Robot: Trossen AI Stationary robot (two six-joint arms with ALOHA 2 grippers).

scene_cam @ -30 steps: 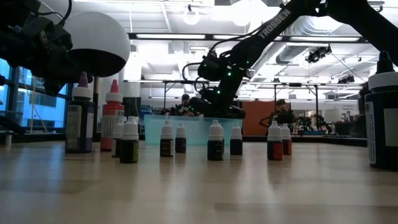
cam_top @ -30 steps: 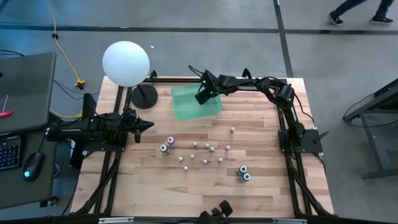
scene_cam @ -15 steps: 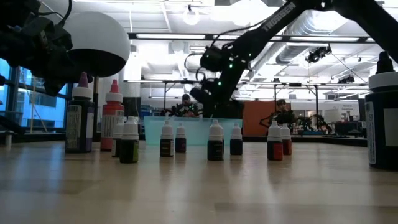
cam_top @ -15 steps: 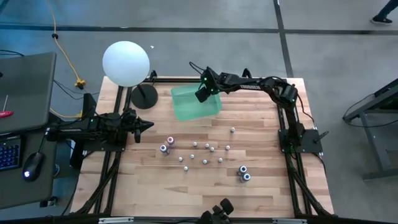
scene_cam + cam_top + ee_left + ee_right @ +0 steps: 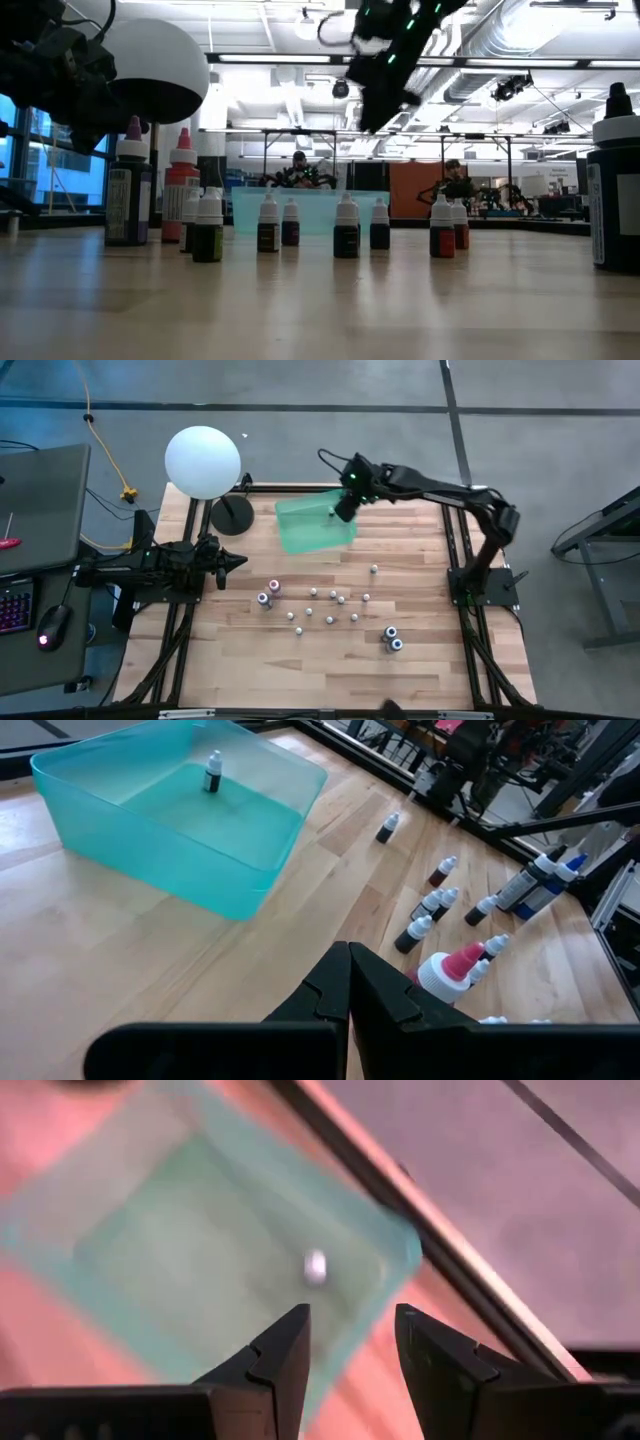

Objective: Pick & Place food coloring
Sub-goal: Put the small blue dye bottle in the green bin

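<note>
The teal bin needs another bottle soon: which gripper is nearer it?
Right. The right gripper hangs open above the teal bin; the left gripper waits shut beside it, apart.

The bin (image 5: 170, 830) at the far middle of the table (image 5: 420, 660) is a translucent teal-green, and the one small bottle (image 5: 213, 772) standing in it has a dark body under a whitish cap. The table is pale blond wood in narrow lengthwise strips, edged by a black frame. Most of the little bottles (image 5: 330, 605) on the near half show whitish caps over dark or reddish bodies (the low view shows this best); on the left, one taller bottle (image 5: 181, 185) is red with a pink tip and another (image 5: 130, 190) has a purple tip. The globe (image 5: 203, 462) is plain white, both arms black.
</note>
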